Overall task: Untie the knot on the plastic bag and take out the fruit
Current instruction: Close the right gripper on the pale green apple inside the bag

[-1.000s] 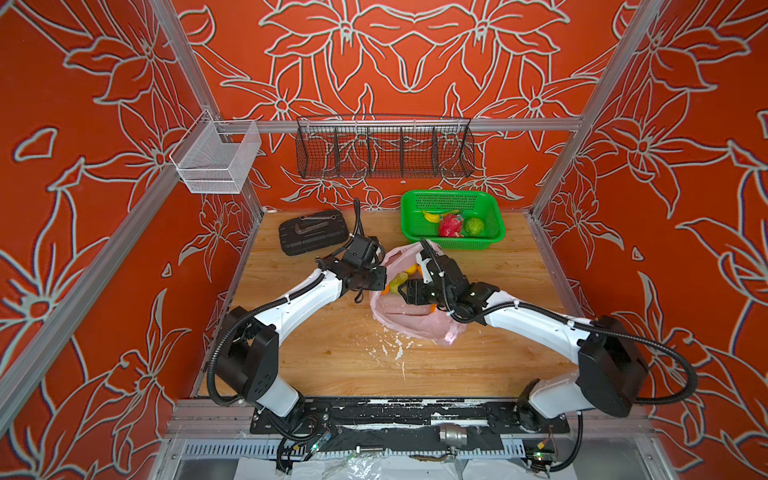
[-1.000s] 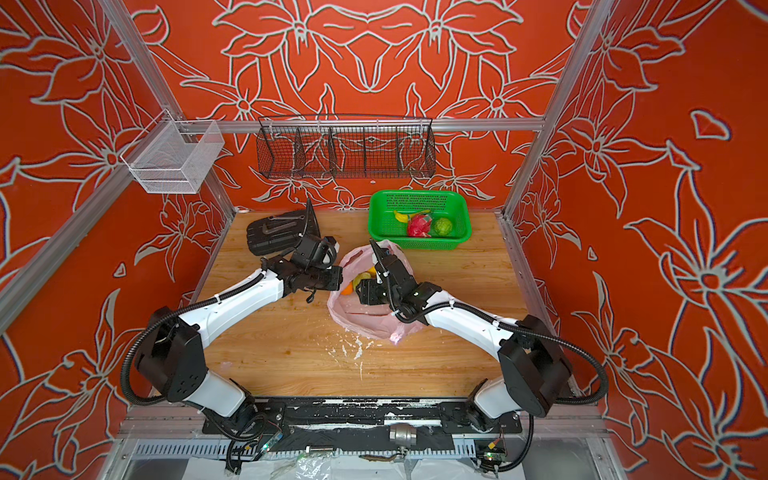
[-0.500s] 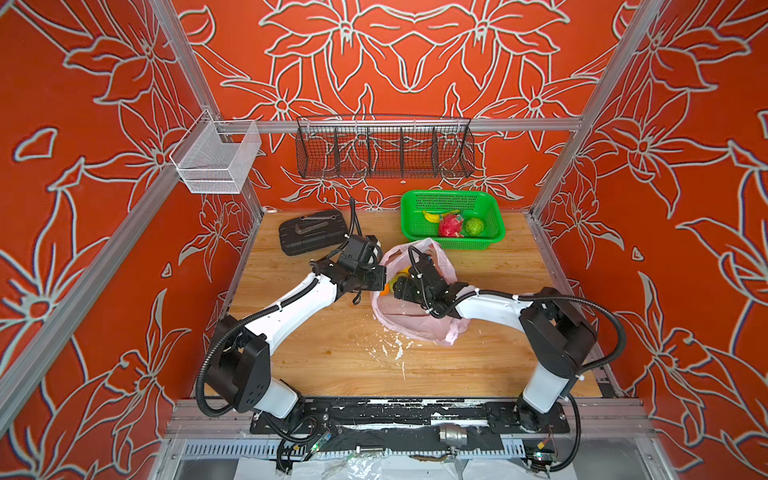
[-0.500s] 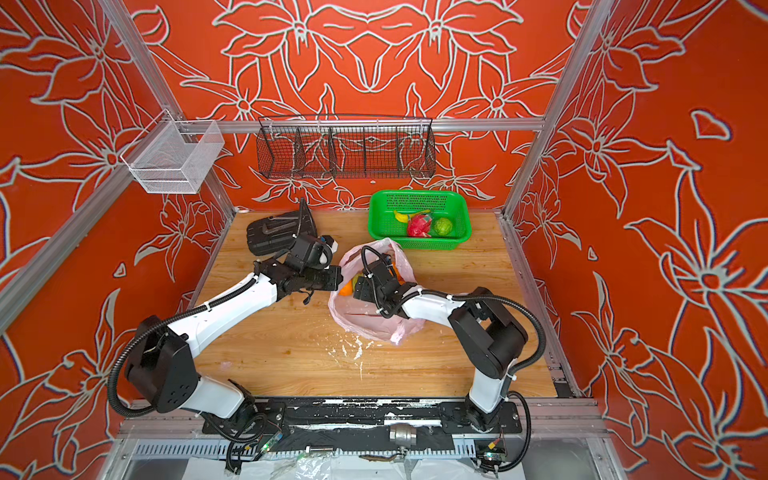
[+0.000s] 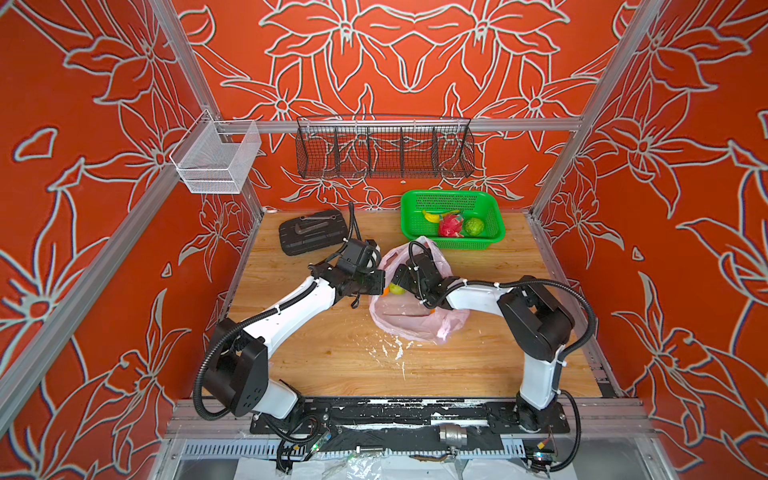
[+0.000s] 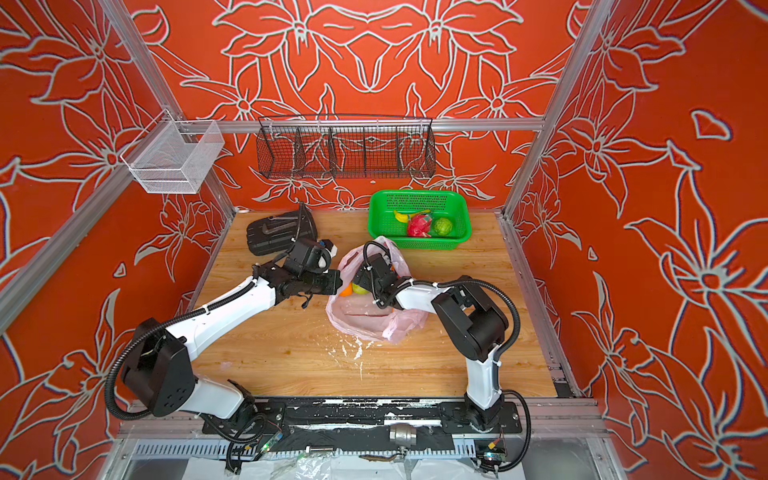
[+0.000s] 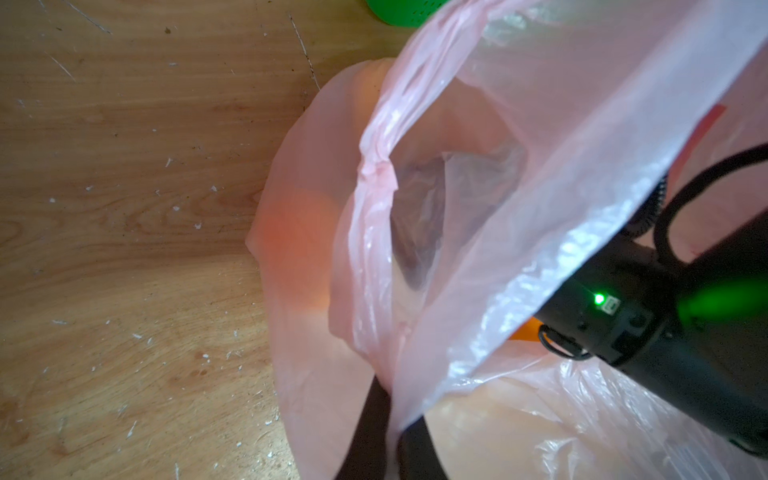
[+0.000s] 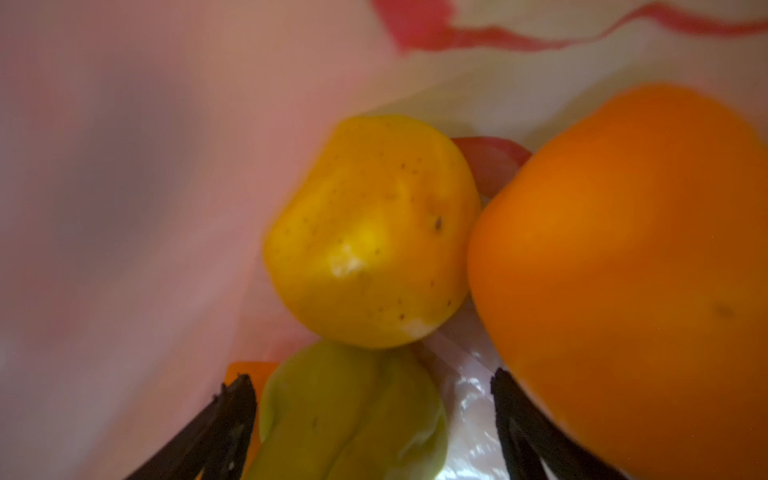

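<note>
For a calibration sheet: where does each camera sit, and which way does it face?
Both top views: high at the front, facing down and back over the table; left arm, right arm, plastic bag, green basket.
Left wrist: on the left arm, facing the bag pinched by the left end effector; right arm shows.
Right wrist: inside the bag, facing yellow fruit and orange fruit; open right end effector shows.
Shared: all four show the bag.

Both top views give you bright, even light; beside the plastic bag (image 5: 415,324) shadows are faint; inside it your right wrist view blurs pink.
</note>
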Available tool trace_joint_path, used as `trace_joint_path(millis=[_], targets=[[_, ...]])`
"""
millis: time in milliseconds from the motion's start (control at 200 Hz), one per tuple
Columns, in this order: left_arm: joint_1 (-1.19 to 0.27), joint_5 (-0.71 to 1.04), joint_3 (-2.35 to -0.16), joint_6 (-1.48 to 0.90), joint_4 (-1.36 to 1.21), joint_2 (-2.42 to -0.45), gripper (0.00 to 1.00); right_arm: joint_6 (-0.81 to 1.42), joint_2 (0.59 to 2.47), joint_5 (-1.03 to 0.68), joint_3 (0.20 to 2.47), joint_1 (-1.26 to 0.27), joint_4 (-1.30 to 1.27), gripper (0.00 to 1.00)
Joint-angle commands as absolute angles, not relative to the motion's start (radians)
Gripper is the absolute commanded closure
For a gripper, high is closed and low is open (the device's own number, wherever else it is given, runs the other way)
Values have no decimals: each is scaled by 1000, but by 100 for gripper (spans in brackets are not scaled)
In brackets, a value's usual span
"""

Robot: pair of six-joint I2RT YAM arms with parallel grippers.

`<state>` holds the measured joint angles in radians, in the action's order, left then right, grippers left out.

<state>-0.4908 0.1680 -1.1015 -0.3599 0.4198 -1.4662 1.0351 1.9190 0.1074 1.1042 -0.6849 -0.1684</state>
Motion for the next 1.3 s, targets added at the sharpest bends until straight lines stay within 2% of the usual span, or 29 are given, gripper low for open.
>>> trace_joint_path(millis=[0, 150, 355, 475, 535, 661, 866, 1161, 1296], targets=[[-489, 169, -1092, -359, 422, -1439, 92, 1080, 1970, 60, 1138, -678, -184, 8], [-489, 168, -1082, -362, 413, -1436, 92, 1099, 2003, 23, 1148, -678, -183, 9], [-488, 162, -1080, -359, 411, -1440, 92, 1132, 1985, 28, 1114, -676, -197, 23], [-489, 162, -1085, -360, 409, -1448, 92, 1132, 1943, 13, 1091, -676, -209, 27], [-489, 164, -1089, -362, 408, -1455, 92, 1113, 1922, -2, 1086, -676, -207, 25], [-489, 169, -1097, -363, 410, -1463, 92, 1061, 1890, -25, 1092, -684, -150, 13], [-488, 176, -1103, -369, 404, -1471, 92, 1050, 1917, 8, 1089, -695, -86, 13], [-488, 177, -1109, -377, 408, -1472, 91, 1086, 1914, 40, 1073, -705, -54, 33], [-489, 181, -1119, -377, 410, -1479, 90, 1060, 1861, 41, 1052, -705, -74, 39]])
